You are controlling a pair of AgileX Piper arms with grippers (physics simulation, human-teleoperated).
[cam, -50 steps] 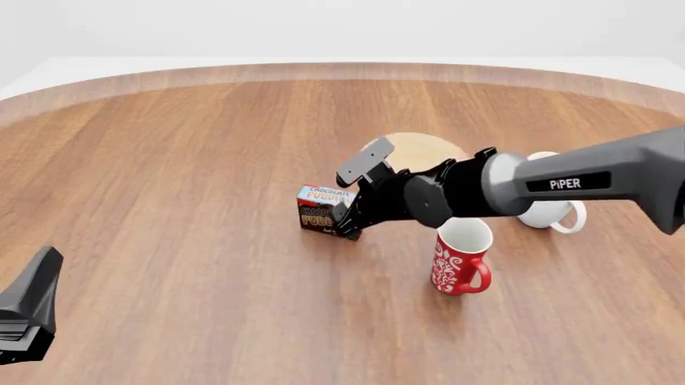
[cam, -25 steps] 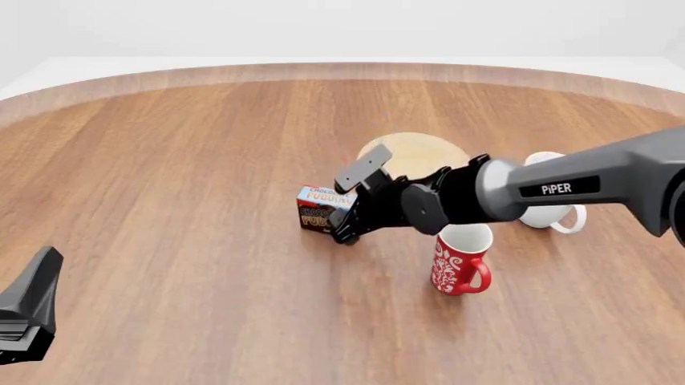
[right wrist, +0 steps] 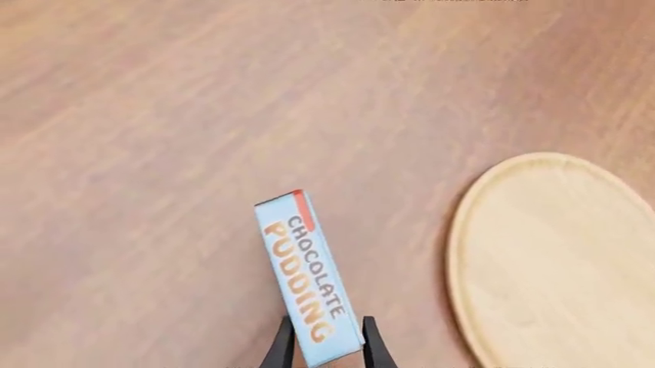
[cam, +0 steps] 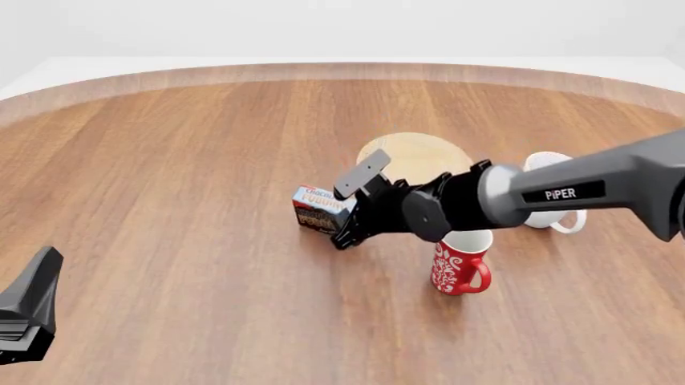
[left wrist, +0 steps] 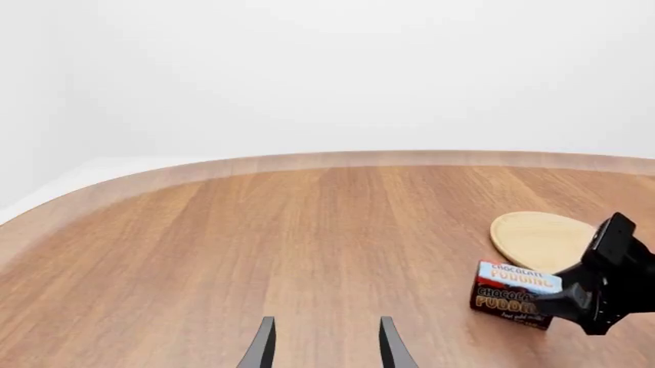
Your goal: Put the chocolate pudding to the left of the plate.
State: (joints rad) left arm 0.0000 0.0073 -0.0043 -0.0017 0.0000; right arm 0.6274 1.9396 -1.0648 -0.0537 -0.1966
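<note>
Wide brown wooden table [cam: 192, 160] with a curved far edge under a plain white backdrop. Far left in the front view, the left gripper [cam: 27, 309] sits low at the near edge, well away from everything; its wrist view shows the two fingertips [left wrist: 264, 346] parted with only bare wood between them, holding nothing.

Moving toward centre, there's the chocolate pudding [cam: 320, 209], tilted, just left of the plate [cam: 418, 155] and a little nearer the camera. The right gripper [cam: 345, 218] is clamped on it: the right wrist view shows both fingertips [right wrist: 279, 352] pressed against the carton's narrow end, light blue top facing up. Whether the box rests on the wood or hangs just off it, I cannot tell.

The plate lies flat just beyond the gripper, partly hidden by the arm. Right of that, the red mug [cam: 460, 261] with white pattern stands directly under the right arm [cam: 578, 188], close to its forearm. Further right, the white mug [cam: 554, 212] peeks out behind the arm, near the plate's right side.
</note>
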